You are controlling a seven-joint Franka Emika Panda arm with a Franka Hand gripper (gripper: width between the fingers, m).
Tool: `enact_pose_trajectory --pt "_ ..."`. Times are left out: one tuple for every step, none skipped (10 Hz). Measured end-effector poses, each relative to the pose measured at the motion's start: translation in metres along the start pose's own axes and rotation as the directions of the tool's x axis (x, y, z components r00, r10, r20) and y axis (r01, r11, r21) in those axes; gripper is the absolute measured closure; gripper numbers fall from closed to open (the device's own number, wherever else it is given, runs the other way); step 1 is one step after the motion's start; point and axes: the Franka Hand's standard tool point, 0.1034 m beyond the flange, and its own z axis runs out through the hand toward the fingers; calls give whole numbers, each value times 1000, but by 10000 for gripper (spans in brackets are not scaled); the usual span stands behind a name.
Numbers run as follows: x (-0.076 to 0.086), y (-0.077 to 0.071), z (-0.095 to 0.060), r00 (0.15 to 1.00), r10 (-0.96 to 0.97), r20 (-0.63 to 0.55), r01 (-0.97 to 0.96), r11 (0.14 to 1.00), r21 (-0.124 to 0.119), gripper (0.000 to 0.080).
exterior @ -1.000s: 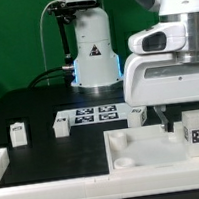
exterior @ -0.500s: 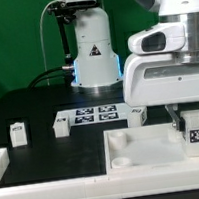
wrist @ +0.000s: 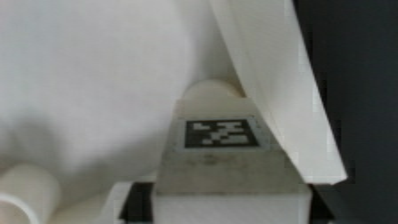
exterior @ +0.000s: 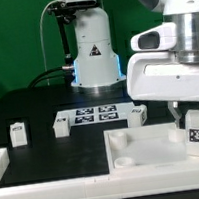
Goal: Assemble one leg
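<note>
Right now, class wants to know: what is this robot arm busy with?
The arm's end effector is holding one tagged leg over the exterior view's right end of the large white tray-like piece. The wrist view shows that leg between the fingers, tag facing the camera. Three more legs wait on the dark table near the marker board.

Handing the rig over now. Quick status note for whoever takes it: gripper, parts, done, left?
Gripper: shut on the held leg, tag facing the exterior camera, over the large white tray-like piece at the exterior view's right.
Wrist view: the same leg sits between the fingers, close to the white piece.
Three spare legs on the table; marker board between them.
Done: leg gripped at the piece.
Left: seat it; whether it is already in cannot be told.
</note>
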Motion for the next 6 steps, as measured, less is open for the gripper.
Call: enact_pose_trajectory --pt "0 1 0 985 172 -5 -172 985 -5 509" --pt "0 1 1 952 307 -8 -307 952 -6 509" --pt "0 1 1 898 440 -14 -440 898 -7 509" --pt "0 1 1 841 541 -21 -541 841 -6 509" --pt "0 1 1 809 587 -28 -587 810 -8 509" --pt "0 1 1 730 683 -35 -683 730 -19 509"
